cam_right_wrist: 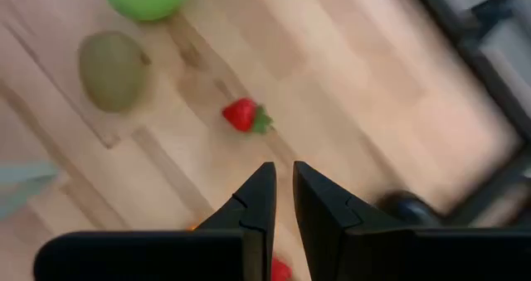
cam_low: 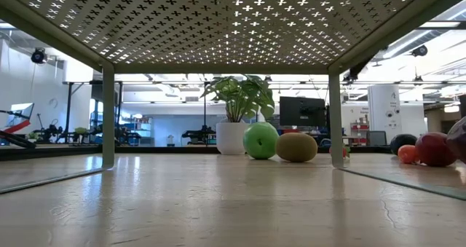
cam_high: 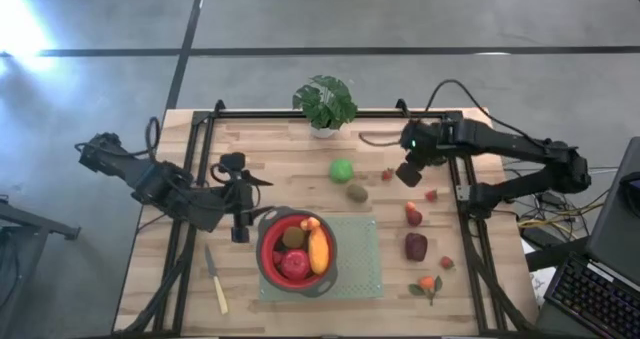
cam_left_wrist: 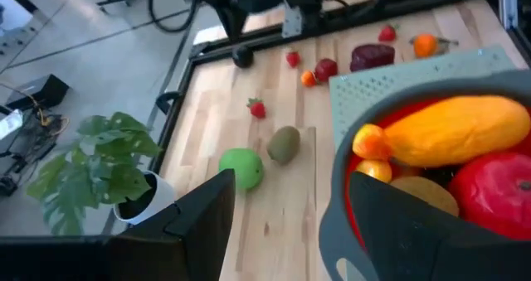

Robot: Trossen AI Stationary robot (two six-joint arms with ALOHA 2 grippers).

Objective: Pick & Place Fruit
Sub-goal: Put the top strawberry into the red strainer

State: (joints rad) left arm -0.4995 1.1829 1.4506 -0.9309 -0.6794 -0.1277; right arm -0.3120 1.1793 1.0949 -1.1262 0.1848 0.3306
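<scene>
Right gripper [cam_right_wrist: 278,200], jaws nearly closed and empty, is being held above a small strawberry [cam_right_wrist: 242,114] for approach; left gripper [cam_left_wrist: 286,223], half open and empty, is being parked beside the fruit-filled red bowl [cam_high: 266,262].

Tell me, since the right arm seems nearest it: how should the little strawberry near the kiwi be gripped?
Probably from straight above, fingers across the red body of the strawberry, clear of its leafy end. It lies flat on bare wood, apart from the kiwi, with room either side.
</scene>
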